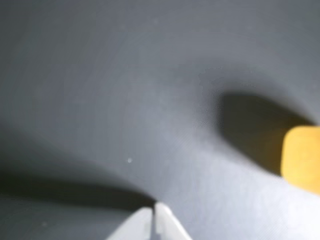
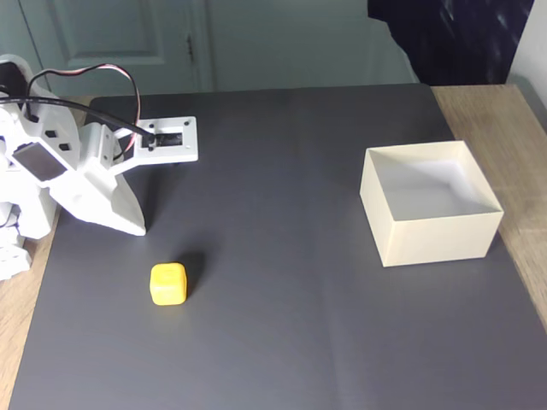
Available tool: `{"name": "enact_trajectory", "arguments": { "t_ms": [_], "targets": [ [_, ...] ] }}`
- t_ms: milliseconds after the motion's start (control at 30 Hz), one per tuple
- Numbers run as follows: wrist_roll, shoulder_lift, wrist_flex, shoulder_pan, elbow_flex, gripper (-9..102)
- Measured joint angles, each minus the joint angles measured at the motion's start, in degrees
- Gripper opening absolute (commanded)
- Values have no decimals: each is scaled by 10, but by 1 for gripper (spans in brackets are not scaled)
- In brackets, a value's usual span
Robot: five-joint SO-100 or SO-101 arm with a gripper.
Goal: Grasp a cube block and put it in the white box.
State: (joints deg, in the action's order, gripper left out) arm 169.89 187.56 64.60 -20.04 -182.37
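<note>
Item: gripper (image 1: 153, 212), jaws together, empty; cube block (image 2: 168, 284) lower left, fixed view.
Handling: part jaws, centre over cube; white box (image 2: 430, 237) sits right.

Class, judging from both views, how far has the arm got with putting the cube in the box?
Nothing is done yet: the cube block sits on the dark mat, and the white box holds nothing. The gripper, jaws together, rests beside it. Grasping, carrying and dropping all remain.
</note>
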Motion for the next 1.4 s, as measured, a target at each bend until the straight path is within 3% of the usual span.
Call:
{"name": "enact_trajectory", "arguments": {
  "t_ms": [500, 900, 1133, 1400],
  "targets": [
    [54, -1, -19, 11, 20, 0],
    [98, -207, -83, 15, 131, 0],
    [129, -360, -84, -27, 284, 0],
    [163, -369, -18, -120, 335, 0]
  ]
}}
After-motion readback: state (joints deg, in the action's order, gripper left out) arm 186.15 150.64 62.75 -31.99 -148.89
